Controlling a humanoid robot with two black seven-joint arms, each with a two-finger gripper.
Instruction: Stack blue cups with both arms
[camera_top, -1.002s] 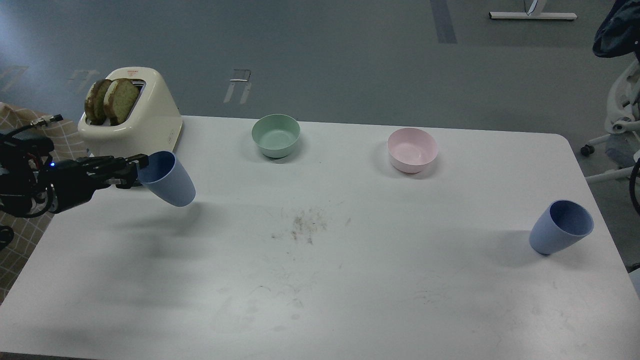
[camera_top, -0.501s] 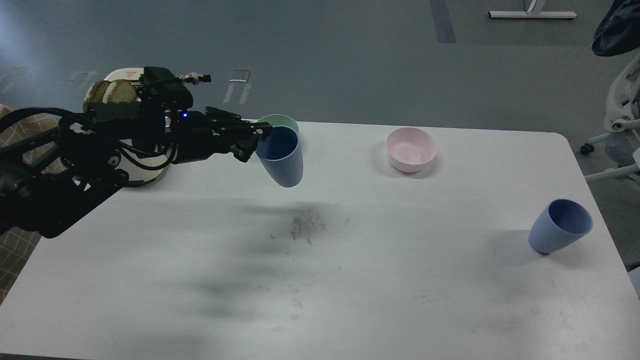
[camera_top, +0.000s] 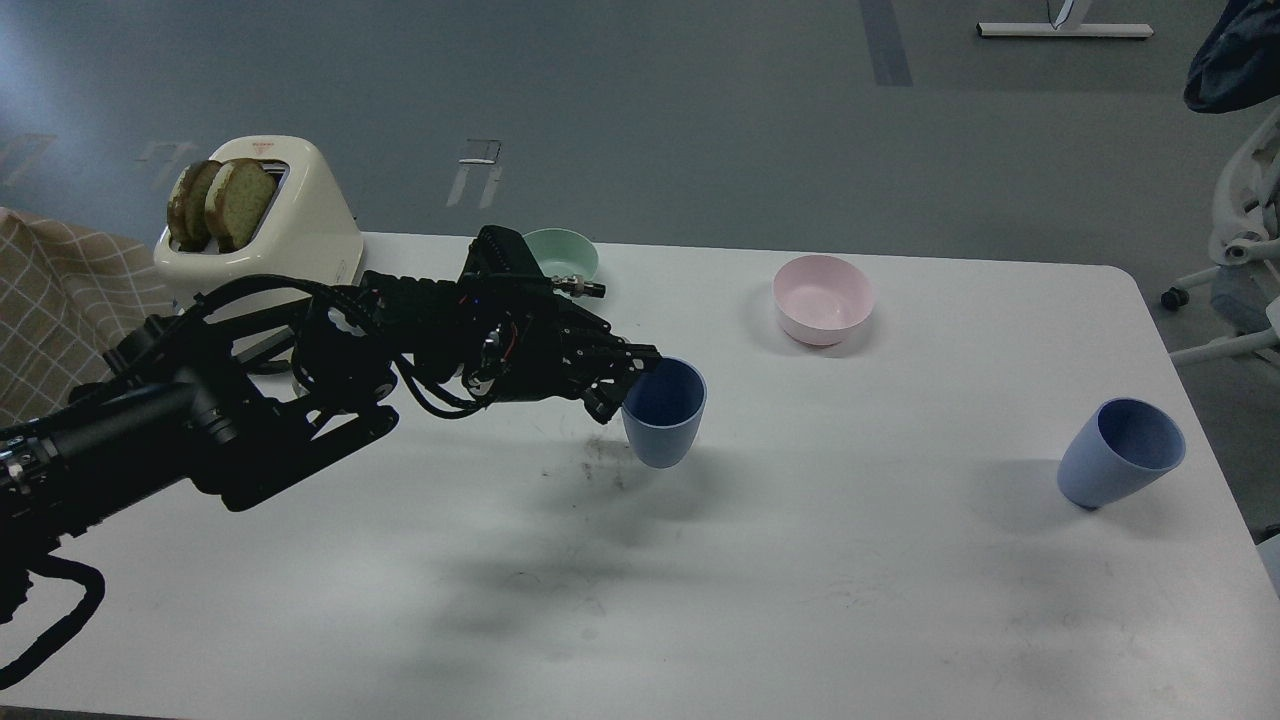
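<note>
**Our left arm held one blue cup above the table centre**

The white table (camera_top: 900, 600) filled most of the view. Our left arm (camera_top: 200, 420) reached in from the left edge across it, toward the middle. A cream toaster (camera_top: 300, 225) with two bread slices (camera_top: 222, 200) stood at the far left corner. Behind the arm the mint-green bowl (camera_top: 565, 252) was partly hidden, and the pink bowl (camera_top: 823, 298) stood to its right.

Our left gripper (camera_top: 632, 385) was closed on the rim of the first blue cup (camera_top: 664, 412), at its left side. This cup was near the table centre, above some dark smudges (camera_top: 600, 460). Its long axis was almost vertical, the mouth pointing up and slightly toward us.

The second blue cup (camera_top: 1120, 452) stood alone near the right edge, base on the table. In the picture it leaned, mouth up and to the right. Our right gripper was not visible.
</note>
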